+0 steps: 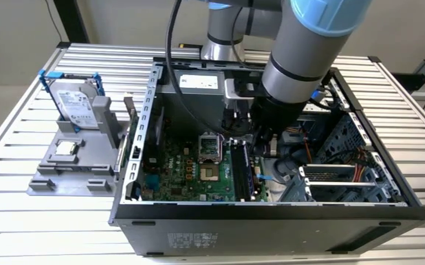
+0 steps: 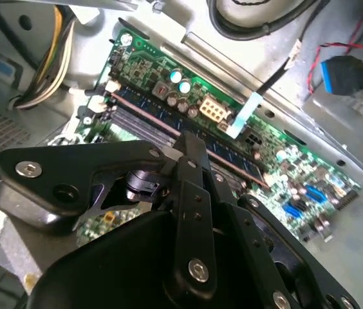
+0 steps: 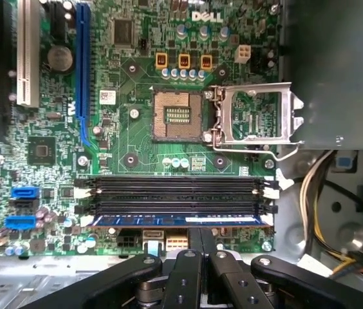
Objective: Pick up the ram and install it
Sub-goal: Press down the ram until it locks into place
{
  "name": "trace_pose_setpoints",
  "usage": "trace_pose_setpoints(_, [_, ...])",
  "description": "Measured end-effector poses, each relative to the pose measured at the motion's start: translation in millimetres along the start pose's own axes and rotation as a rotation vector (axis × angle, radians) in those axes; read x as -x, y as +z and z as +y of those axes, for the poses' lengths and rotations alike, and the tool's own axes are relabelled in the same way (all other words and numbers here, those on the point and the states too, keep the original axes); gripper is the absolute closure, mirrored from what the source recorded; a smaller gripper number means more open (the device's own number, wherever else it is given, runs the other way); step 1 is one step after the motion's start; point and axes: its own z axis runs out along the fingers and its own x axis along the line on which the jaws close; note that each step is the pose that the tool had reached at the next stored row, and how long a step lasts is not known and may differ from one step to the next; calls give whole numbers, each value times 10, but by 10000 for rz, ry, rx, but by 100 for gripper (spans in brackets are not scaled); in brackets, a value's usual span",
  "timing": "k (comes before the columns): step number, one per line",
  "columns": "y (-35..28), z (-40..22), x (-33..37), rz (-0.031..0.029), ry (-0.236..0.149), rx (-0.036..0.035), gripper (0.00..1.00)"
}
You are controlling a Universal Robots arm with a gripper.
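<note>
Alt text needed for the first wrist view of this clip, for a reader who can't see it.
A blue ram stick sits in the memory slot nearest the black claw, which hangs right at the stick's middle. Beyond it the green motherboard shows three empty black memory slots and an open processor socket.

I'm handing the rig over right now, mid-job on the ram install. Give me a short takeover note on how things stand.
Gripper: shut, tip down inside the open computer case, right at the top edge of the ram. Whether they touch cannot be told.
Ram: standing in the memory slot nearest the gripper, next to three empty slots.
Done: the ram is picked up and placed in its slot.
Left: the pictures do not show whether it is fully seated or whether the end latches have closed.
Not involved: the hard drive and processor chip sit on the grey holder outside the case.
</note>
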Motion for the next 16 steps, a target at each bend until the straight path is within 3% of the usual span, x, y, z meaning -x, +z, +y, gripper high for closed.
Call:
trace_pose_setpoints(4, [-120,4,9,6,1,14,100])
trace_pose_setpoints(7, [-178,5,14,42,0,14,100])
trace_pose_setpoints(16, [-462,16,35,178,6,11,100])
